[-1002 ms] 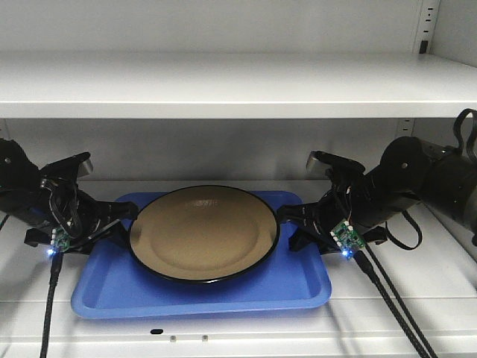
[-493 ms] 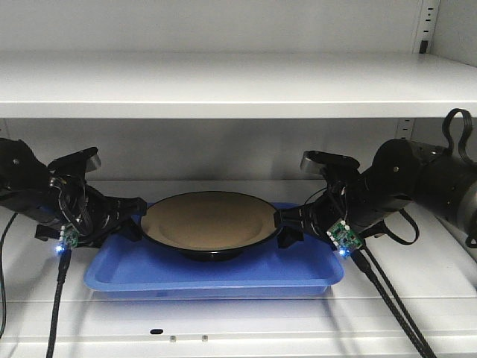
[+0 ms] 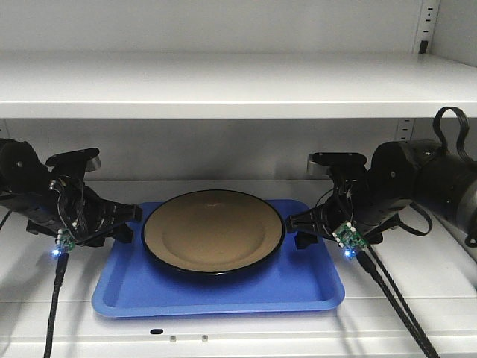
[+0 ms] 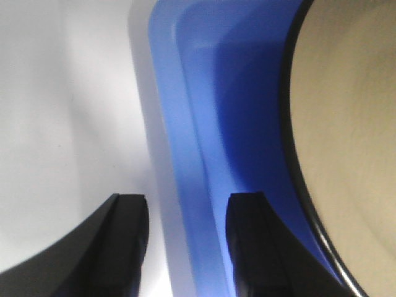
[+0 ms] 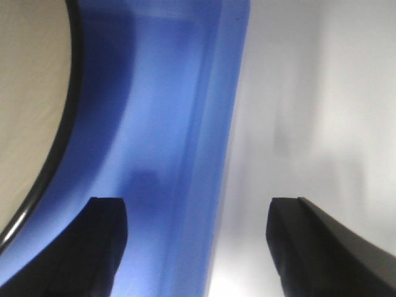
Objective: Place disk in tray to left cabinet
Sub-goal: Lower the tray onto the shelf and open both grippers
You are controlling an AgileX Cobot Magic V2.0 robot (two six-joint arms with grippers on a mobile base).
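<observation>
Disk (image 3: 212, 235): a round, shallow tan plate with a thin black rim. It lies flat inside the tray, toward the far side and about centred left to right. Neither gripper touches it.
Tray (image 3: 216, 294): a bright blue rectangular tray with rounded corners and a low raised rim. It rests on the lower shelf, with bare blue floor showing near the viewer and at both ends of the plate.
Left cabinet (image 3: 223, 82): a white-grey shelving unit. One flat shelf spans the view above the tray, and a perforated rail strip runs up the far right corner.
Left gripper (image 3: 125, 224): at the tray's left end, just beside the plate. The wrist view shows its two dark fingers (image 4: 124, 244) parted, with the tray's left rim lying between them and not pinched; released.
Right gripper (image 3: 298, 230): at the tray's right end, near the plate's edge. The wrist view shows its fingers (image 5: 102, 247) spread wide, one over the blue floor, the other over the white shelf, the rim between them; released, gripping nothing.
Cables (image 3: 387, 291): black leads trail from both wrists toward the viewer.
</observation>
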